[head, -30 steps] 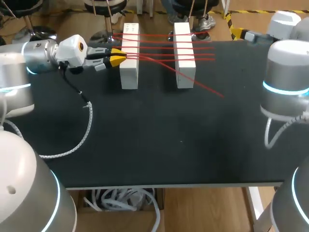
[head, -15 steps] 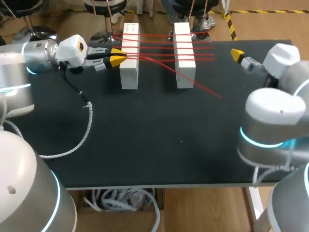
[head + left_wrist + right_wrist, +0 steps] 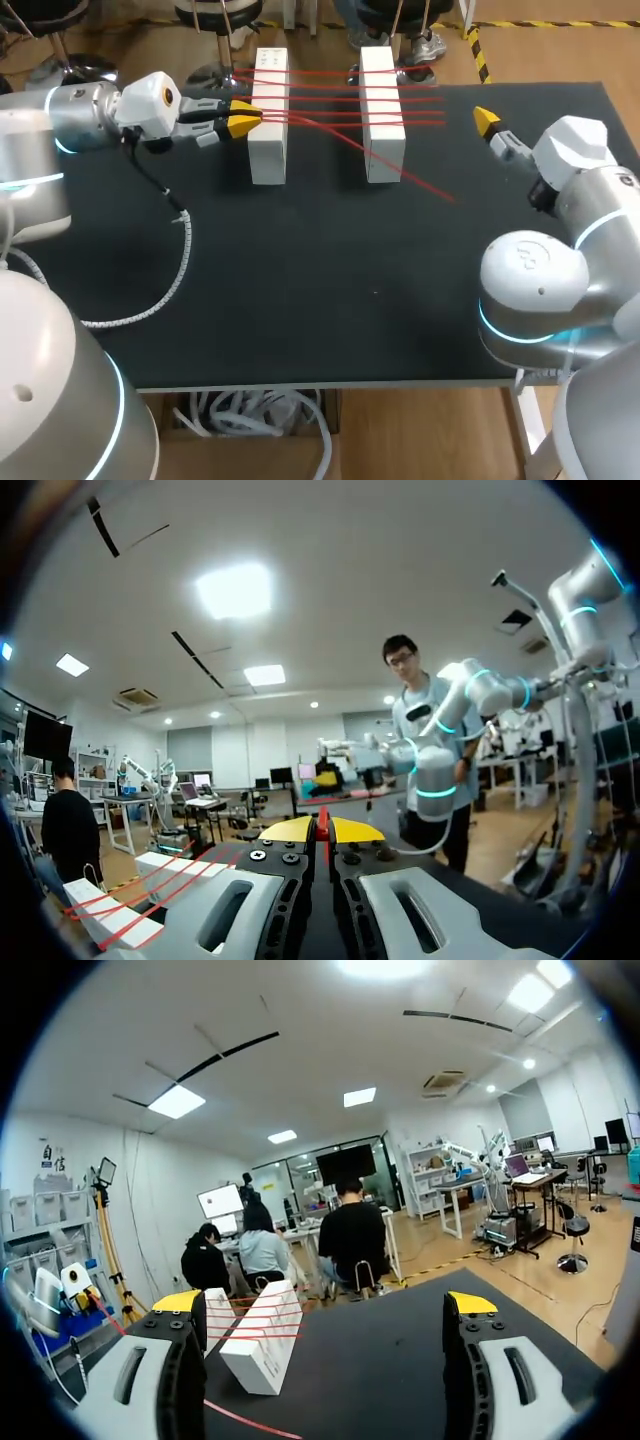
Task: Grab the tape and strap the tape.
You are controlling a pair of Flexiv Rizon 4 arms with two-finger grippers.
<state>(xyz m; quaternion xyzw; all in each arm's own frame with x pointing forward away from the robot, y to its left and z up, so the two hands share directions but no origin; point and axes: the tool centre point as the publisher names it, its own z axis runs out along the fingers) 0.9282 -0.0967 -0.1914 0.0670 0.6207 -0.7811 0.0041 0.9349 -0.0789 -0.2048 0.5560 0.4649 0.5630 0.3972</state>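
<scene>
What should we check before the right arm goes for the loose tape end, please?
1. Left gripper shut on the tape: ok, a red strand sits between its yellow tips.
2. Right gripper open: ok, fingers wide apart.
3. Left block and right block in place, with strands running across both: ok.
4. Loose end free on the table, beside the right block: ok.
5. Right gripper faces the blocks and loose end: ok, both show ahead of it.
6. Left grip firm enough to take a pull: cannot tell.
</scene>
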